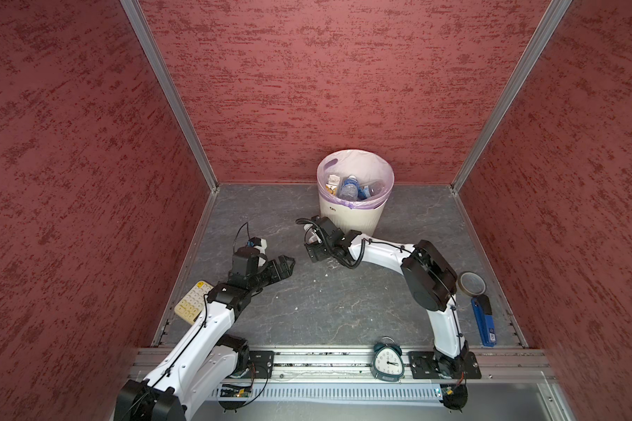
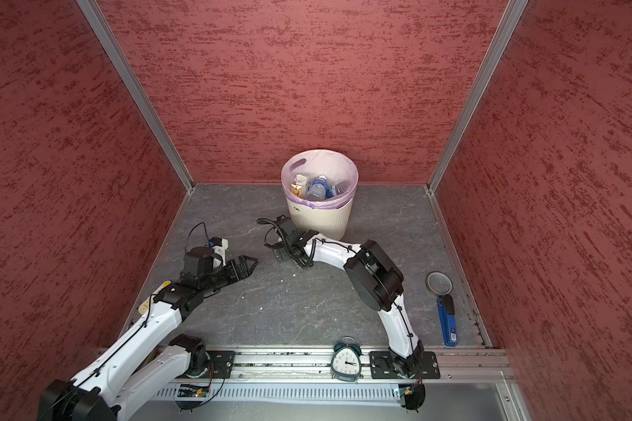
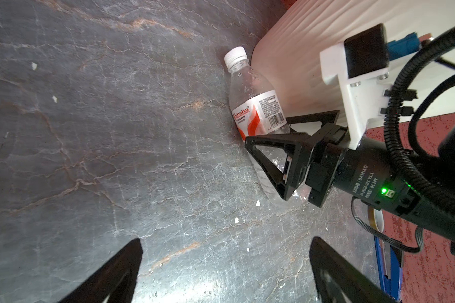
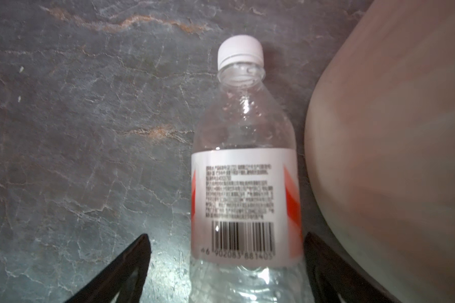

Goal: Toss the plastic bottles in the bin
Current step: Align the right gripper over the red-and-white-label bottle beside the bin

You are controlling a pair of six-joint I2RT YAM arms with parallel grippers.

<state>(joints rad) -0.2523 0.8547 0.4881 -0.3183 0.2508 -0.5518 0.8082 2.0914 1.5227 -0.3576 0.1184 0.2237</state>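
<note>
Teal clock [image 1: 388, 361] nearest me on the rail [image 1: 307, 364]; past it the left hand [image 1: 284, 265] hangs over the grey table [image 1: 307, 310], jaws spread wide, holding nothing. Farther in, the right hand [image 4: 227, 237] sits low astride a bottle [image 4: 243, 118] lying on its side on the table, just beside the bin [image 1: 347, 218]; its jaws stand apart, one close to the label [image 4: 243, 183], the other with a clear gap, so nothing is gripped yet. I'd centre the jaws on the label band and squeeze gently, since thin plastic buckles, minding the bin wall. The red-and-white label reads "ahaha", barcode 902083 881405; the wrist motor [image 3: 363, 178] says DAMIAO; the bin wall shows "on". More bottles [image 1: 349, 187] lie inside it.
</note>
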